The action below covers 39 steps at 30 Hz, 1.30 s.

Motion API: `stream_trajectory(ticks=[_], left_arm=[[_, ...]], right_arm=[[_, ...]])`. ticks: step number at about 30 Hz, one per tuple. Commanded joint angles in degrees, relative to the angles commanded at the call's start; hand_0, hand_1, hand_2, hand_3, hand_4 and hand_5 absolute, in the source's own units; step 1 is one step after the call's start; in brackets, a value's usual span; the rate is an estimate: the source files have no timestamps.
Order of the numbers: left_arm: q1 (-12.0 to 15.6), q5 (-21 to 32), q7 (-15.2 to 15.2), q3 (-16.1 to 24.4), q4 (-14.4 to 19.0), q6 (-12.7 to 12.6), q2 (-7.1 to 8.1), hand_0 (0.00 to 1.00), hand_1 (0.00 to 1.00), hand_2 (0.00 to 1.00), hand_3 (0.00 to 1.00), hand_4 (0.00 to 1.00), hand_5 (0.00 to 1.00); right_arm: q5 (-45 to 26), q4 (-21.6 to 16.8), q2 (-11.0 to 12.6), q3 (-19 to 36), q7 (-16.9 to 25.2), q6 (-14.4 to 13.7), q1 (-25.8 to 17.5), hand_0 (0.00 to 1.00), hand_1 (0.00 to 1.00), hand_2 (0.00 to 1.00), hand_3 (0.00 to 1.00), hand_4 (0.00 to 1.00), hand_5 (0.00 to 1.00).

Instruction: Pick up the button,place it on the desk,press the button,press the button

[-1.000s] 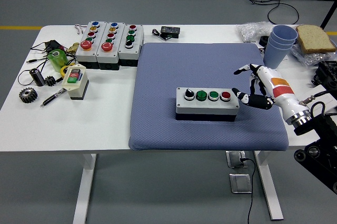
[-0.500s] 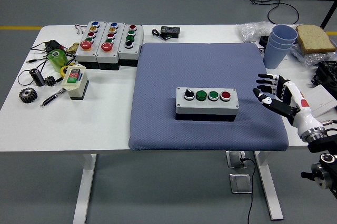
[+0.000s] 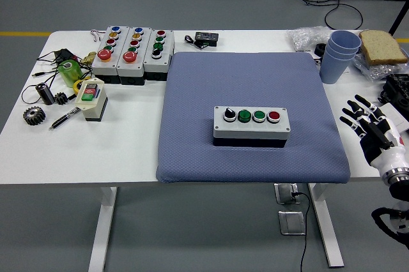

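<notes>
- Right hand (image 3: 369,124), fingers spread wide and nothing held, is seen over the white table (image 3: 128,151) at its right edge, just off the blue-grey mat (image 3: 249,80).
- One second earlier the same hand was set close beside the button box's right end, fingertips near the red button; half a second earlier it had been drawn back to the mat's right border; now it is withdrawn further right and nearer the table's front edge, well apart from the box.
- Button box (image 3: 251,126) is left lying flat on the mat, to the left of the hand, unmoved across the three frames, its black selector, two green buttons and red button (image 3: 274,116) facing up.
- Stacked blue cups (image 3: 337,55) and a slice of bread (image 3: 382,46) are seen beyond the hand, unchanged.
- Three more button boxes (image 3: 132,53) are seen far to its left, untouched.
</notes>
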State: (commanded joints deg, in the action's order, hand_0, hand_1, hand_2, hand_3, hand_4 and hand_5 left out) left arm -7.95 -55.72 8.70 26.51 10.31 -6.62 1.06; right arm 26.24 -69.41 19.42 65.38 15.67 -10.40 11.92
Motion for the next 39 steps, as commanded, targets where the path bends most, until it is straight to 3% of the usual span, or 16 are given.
stream_trajectory(ticks=[13,20,23,25,29,35,39], left_arm=[[-0.8,0.5,-0.1,-0.4,0.0,-0.1,0.06,0.624,0.658,0.678,0.590,0.342,0.646],[-0.7,-0.1,0.0,-0.1,0.0,0.0,0.03,0.624,0.658,0.678,0.589,0.341,0.644],[-0.7,-0.1,0.0,-0.2,0.0,0.1,0.03,0.624,0.658,0.678,0.589,0.341,0.644],[-0.7,-0.1,0.0,-0.2,0.0,0.1,0.06,0.624,0.658,0.678,0.590,0.341,0.644],[-0.8,-0.5,0.1,0.0,0.0,0.1,0.09,0.624,0.658,0.678,0.590,0.341,0.644],[-0.7,-0.1,0.0,-0.1,0.0,0.0,0.14,0.624,0.659,0.678,0.589,0.341,0.644],[-0.6,-0.6,0.2,0.1,0.0,0.1,0.11,0.624,0.659,0.678,0.589,0.341,0.643]], right_arm=[[2.0,-0.3,-1.0,2.8,-0.3,-0.4,-1.3,0.679,0.637,0.675,0.636,0.771,0.289],[-12.2,-4.5,-2.5,4.4,-1.8,3.5,-3.2,0.681,0.636,0.675,0.638,0.770,0.288],[-18.3,-5.9,-2.8,4.4,-3.0,3.9,-3.6,0.681,0.636,0.675,0.638,0.770,0.288],[-20.1,-6.4,-2.9,4.3,-4.9,2.2,-3.6,0.679,0.623,0.674,0.632,0.764,0.290],[-21.1,-6.1,-3.2,4.3,-5.4,1.5,-3.4,0.679,0.623,0.674,0.632,0.764,0.290],[-13.0,-7.7,-3.2,4.5,-3.9,4.8,-3.9,0.678,0.625,0.674,0.631,0.746,0.273],[-13.3,-8.3,-3.4,4.0,-4.0,5.2,-4.1,0.680,0.636,0.677,0.629,0.743,0.272]])
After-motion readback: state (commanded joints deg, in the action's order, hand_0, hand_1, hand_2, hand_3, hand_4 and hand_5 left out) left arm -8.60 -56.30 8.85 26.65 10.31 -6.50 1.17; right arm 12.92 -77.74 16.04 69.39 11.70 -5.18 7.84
